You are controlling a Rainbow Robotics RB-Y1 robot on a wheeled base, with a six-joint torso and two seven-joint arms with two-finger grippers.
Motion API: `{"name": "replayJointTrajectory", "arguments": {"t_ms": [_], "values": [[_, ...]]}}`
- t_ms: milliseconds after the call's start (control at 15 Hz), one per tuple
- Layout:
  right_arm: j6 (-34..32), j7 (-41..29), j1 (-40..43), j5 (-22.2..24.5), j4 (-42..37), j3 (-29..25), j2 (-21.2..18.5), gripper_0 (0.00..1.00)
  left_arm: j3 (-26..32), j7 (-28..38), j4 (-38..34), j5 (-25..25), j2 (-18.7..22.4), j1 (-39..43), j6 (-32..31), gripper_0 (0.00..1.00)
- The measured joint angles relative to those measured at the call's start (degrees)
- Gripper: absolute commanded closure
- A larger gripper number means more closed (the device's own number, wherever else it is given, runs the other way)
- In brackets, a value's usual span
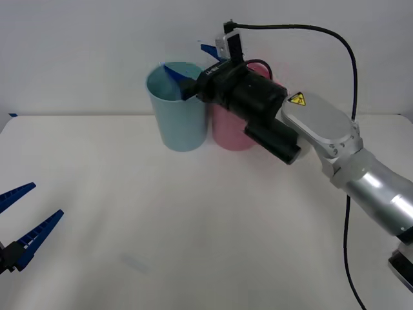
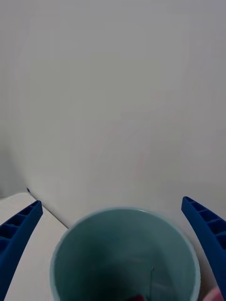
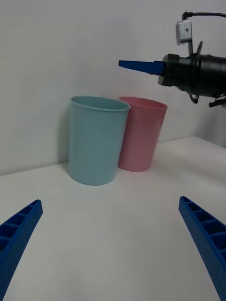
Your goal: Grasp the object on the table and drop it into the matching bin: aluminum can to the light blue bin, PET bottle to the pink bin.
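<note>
Spread wide and empty, the right gripper (image 2: pixel 113 249) hovers above the tall light blue plastic bin (image 1: pixel 177 110), so the drop looks done; left gripper (image 1: pixel 19 223) released too.

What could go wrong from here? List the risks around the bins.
1. The open right pincer hangs just above the light blue bin. A low pull-back could catch its rim and tip it.
2. The right arm crosses just above the pink bin, which stands close beside the blue one. A dip could knock both.
The left pincer waits open, far from both.
</note>
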Motion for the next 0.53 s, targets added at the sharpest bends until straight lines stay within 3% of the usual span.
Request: {"name": "replayJointTrajectory", "arguments": {"t_ms": [267,533], "values": [[-1.44,0.06,10.23,-1.12,-13.8,-0.5,-9.0,0.0,0.0,0.0,0.0,0.0,0.0,0.0,0.0,0.0],[-6.87,0.86,22.16,-2.64,-25.38,-6.54,-16.15,0.0,0.0,0.0,0.0,0.0,0.0,0.0,0.0,0.0]]}}
